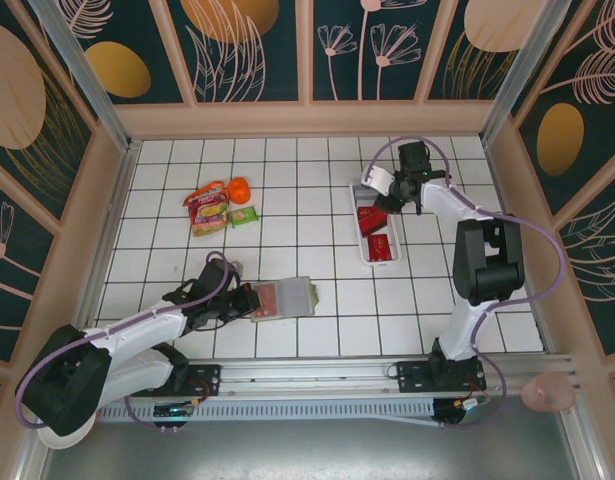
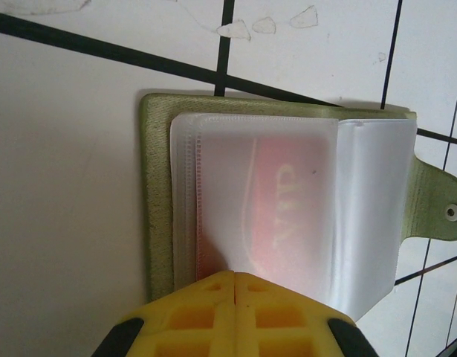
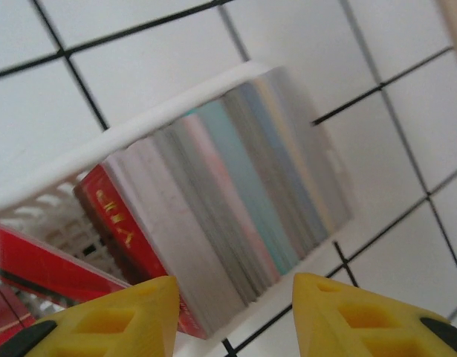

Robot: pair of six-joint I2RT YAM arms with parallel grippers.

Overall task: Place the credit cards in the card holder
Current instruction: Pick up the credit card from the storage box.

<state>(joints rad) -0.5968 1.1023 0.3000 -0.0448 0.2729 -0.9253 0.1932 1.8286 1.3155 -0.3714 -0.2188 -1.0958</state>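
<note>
Credit cards point(image 1: 380, 246) lay in the white tray point(image 1: 355, 200) on the right of the tiled table point(image 1: 287, 170). There the right gripper point(image 3: 235, 312) hovered with its fingers partly open, holding nothing. One red card point(image 2: 280, 201) sat inside a clear sleeve point(image 2: 369, 208) of the open card holder point(image 2: 157, 201) near the table's front edge. The left gripper point(image 2: 233, 286) had its fingers pressed together at the sleeve's edge.

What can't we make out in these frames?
Left wrist: the card in the wallet is dimmed by a frosted sleeve; the shut left claw hides its near edge.
Right wrist: the stack in the tray is smeared by blur; count unreadable.
Top: tray contents too small to count; the right claw covers its far end.
</note>
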